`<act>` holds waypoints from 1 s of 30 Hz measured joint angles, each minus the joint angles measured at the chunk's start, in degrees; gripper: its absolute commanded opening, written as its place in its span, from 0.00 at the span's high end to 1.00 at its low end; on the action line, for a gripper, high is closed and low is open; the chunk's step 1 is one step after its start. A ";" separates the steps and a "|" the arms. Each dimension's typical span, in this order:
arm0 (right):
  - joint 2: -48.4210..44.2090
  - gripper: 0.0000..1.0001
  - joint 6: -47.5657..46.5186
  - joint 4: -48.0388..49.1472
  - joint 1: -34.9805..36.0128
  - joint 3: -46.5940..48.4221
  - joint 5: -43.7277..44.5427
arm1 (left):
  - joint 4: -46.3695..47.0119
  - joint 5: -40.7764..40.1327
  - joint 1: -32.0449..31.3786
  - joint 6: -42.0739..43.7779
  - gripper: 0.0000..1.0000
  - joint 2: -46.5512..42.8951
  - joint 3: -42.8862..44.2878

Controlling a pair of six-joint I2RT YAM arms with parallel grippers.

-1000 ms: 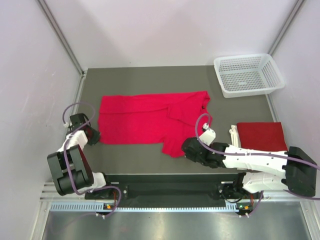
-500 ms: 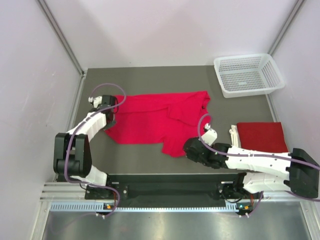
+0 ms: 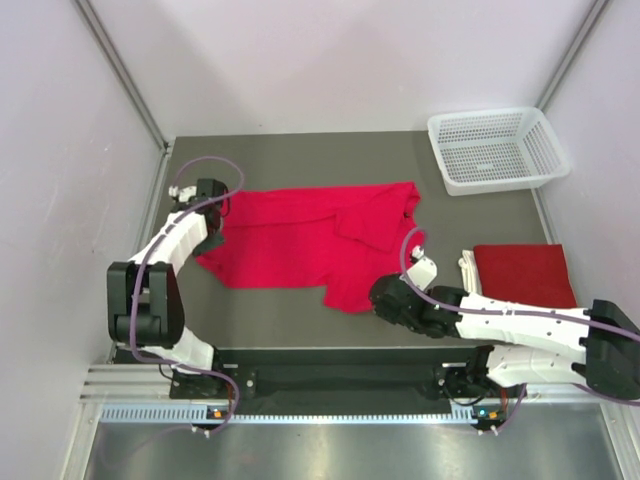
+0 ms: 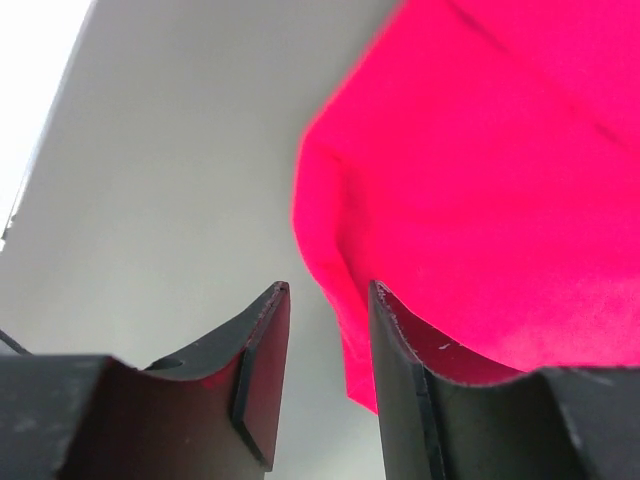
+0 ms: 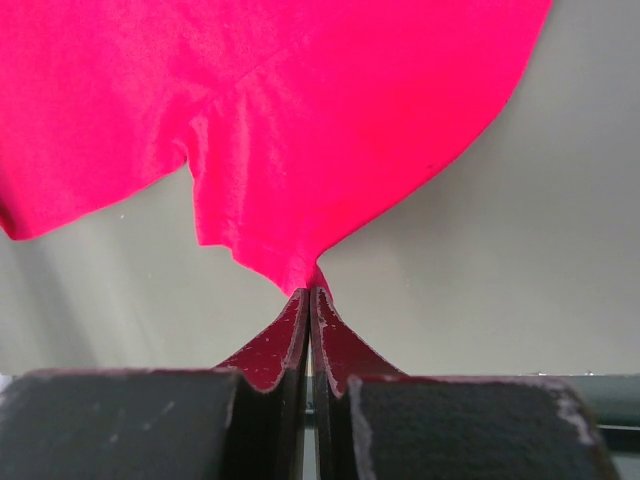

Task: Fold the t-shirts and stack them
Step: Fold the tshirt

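Left gripper [image 4: 325, 292]: jaws parted, grey table showing through the gap and nothing pinched. The edge of the spread t-shirt [image 3: 290, 240] runs right along the inner face of one finger. Right gripper [image 5: 310, 292]: jaws clamped together on a small pulled-up tip of that shirt's near hem. Left arm reaches up from its base along the table's 9 o'clock side, wrist bent in toward the shirt's left end. Right arm lies low and nearly flat, stretched from 4 o'clock toward centre, with the gripper at the shirt's 5 o'clock corner. Top view: the shirt lies mostly flat mid-table [image 3: 270, 160], long side left-right, with rumpled folds toward 2 o'clock. The folded t-shirt [image 3: 522, 272] sits at 4 o'clock, just behind the right forearm. A white mesh basket [image 3: 495, 150] sits at the 1 o'clock corner. The top view hides both jaw gaps; only the wrist views show them. The right wrist view also shows the cloth fanning out from the pinch point.
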 measured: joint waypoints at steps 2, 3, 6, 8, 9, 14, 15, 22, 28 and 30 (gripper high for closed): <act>-0.28 1.00 0.00 0.00 0.00 -0.02 0.00 | -0.46 0.07 1.68 -0.33 0.58 -0.35 1.01; -0.42 1.00 -0.02 -0.02 0.00 0.00 0.02 | -0.55 0.48 2.71 -0.55 0.59 -0.83 1.03; -0.90 1.00 -0.04 -0.04 0.00 -0.13 0.04 | -0.04 5.22 8.09 -1.51 0.62 -3.80 -0.44; -1.53 1.00 -0.02 -0.42 0.00 -0.31 0.11 | 1.01 9.44 13.27 -1.99 0.62 -7.17 -3.02; -1.84 1.00 -0.02 -0.42 0.00 -0.35 0.17 | 1.09 10.60 15.19 -2.27 0.62 -8.57 -4.13; -2.89 1.00 0.02 -0.48 0.00 -1.31 0.39 | 4.72 18.18 17.62 -4.66 0.64 -14.67 -10.97; -2.86 1.00 0.02 -0.52 0.00 -1.40 0.39 | 5.38 19.30 17.49 -5.18 0.64 -15.04 -12.00; -2.89 1.00 0.11 -0.50 0.00 -2.12 0.44 | 9.84 25.00 17.46 -8.50 0.65 -14.29 -17.40; -3.08 1.00 0.13 -0.79 0.00 -2.58 0.48 | 13.79 29.00 17.46 -9.49 0.64 -14.01 -18.53; -3.08 1.00 0.13 -0.79 0.00 -2.58 0.46 | 14.67 29.81 17.46 -9.57 0.63 -13.88 -18.62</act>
